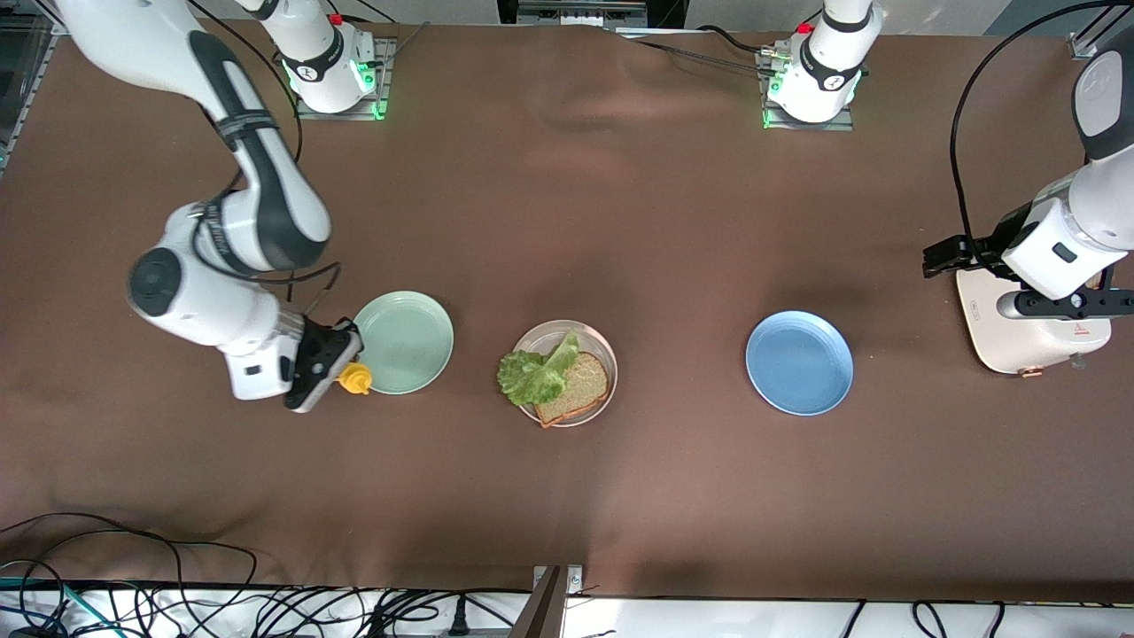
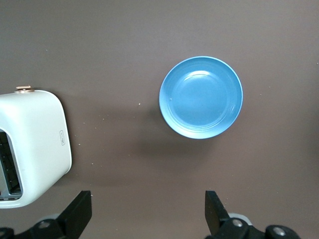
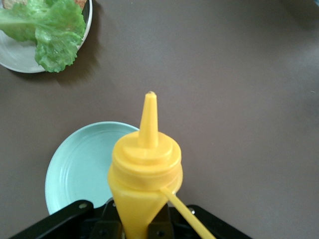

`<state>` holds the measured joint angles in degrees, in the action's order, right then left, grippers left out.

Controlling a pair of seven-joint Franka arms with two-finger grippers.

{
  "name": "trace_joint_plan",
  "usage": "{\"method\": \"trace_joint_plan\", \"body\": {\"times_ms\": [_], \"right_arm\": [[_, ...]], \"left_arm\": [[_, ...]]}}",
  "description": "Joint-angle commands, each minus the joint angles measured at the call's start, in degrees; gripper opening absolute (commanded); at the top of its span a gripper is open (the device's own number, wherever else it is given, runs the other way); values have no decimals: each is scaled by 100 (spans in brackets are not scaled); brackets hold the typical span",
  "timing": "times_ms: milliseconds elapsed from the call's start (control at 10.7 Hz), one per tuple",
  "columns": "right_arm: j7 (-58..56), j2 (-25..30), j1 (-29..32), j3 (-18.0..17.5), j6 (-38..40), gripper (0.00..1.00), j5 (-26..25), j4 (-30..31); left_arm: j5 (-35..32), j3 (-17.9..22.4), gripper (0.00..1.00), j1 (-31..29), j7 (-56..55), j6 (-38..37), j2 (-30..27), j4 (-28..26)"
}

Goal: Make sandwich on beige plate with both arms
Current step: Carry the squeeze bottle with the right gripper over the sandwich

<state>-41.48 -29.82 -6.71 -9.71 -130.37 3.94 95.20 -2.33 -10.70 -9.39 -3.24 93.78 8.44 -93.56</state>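
— While the right arm's black two-finger gripper (image 1: pixel 341 368) hangs over the brown cloth-covered table (image 1: pixel 567 496) just beside the round mint green plate (image 1: pixel 404 342), what has it got?

— Its jaws are clamped tight on a yellow plastic squeeze bottle with a pointed nozzle (image 3: pixel 146 174). In the right wrist view the nozzle stands up past the mint plate's rim, and a thin yellow strap trails from the bottle's collar.

— And the sandwich?

— Only partly built. On the round pale beige plate with the raised rim (image 1: pixel 565 373), midway along the table, lies one square slice of brown wholegrain bread (image 1: pixel 574 387). A ruffled green lettuce leaf (image 1: pixel 537 369) lies partly on the slice and hangs over the plate's rim toward the right arm's end.

— Where is the left arm's black gripper (image 2: pixel 147 211)?

— Up in the air at the left arm's end, over the white rounded toaster (image 1: pixel 1032 328), waiting. Its jaws stand wide apart and hold nothing. Its wrist view shows the round blue plate (image 2: pixel 201 97) bare on the table, well apart from the toaster.

— How do the plates lie?

— In a row: mint green, beige, blue, with the beige one between.
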Motion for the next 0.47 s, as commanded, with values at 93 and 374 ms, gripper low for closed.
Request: {"method": "trace_joint_plan", "body": {"times_ms": [93, 374], "right_arm": [[1472, -620, -952, 310, -50, 0, -1366, -905], [2073, -972, -2024, 1030, 72, 0, -2535, -1257]], "left_arm": [[-83, -55, 100, -133, 34, 316, -282, -487], [-92, -29, 100, -230, 52, 281, -203, -479]]}}
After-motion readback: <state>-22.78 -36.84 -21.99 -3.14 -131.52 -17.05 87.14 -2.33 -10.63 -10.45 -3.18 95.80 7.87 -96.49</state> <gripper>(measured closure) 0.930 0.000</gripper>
